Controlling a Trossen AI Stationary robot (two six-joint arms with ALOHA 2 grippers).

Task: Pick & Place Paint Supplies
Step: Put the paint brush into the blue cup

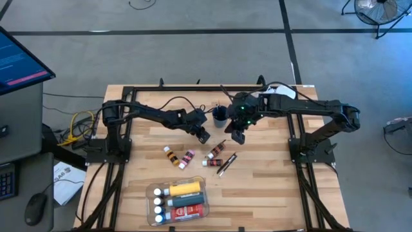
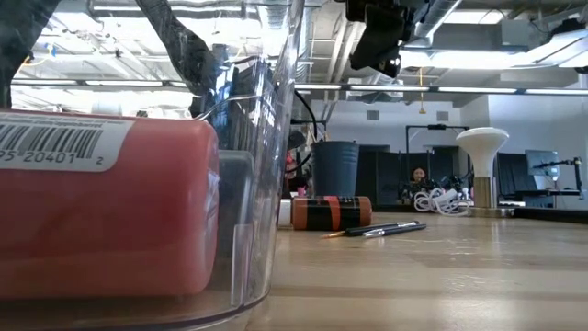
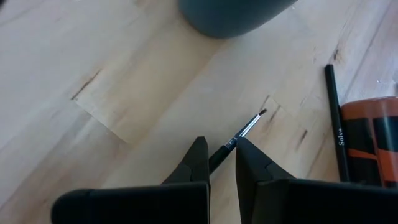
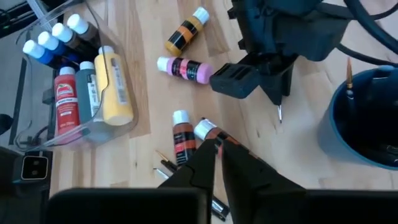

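Note:
My left gripper [image 1: 203, 135] is shut on a thin dark-handled brush [image 3: 245, 128], just near of a dark cup [image 1: 219, 116] that has a brush [image 4: 349, 73] standing in it. My right gripper [image 1: 238, 136] hangs high beside the cup, its fingers [image 4: 211, 152] close together with nothing between them. On the table below lie an orange bottle [image 1: 170, 154], a pink one [image 1: 187, 158], two brown ones [image 1: 215, 152] and loose brushes [image 1: 226, 165]. A clear tub [image 1: 206, 205] near the front edge holds yellow, red and white-capped bottles. My left gripper pinches the brush's dark handle [image 3: 219, 155] just behind the metal ferrule, between its two fingers. They slant down from the table's left. The ferrule and bristle tip [image 3: 262, 112] stick out past the fingertips toward the table; whether the tip touches the wood I cannot tell.
The two grippers are close together in front of the cup. Black frame rails [image 1: 193, 88] run along the table's far and side edges. Bare wood lies right of the loose brushes and right of the tub.

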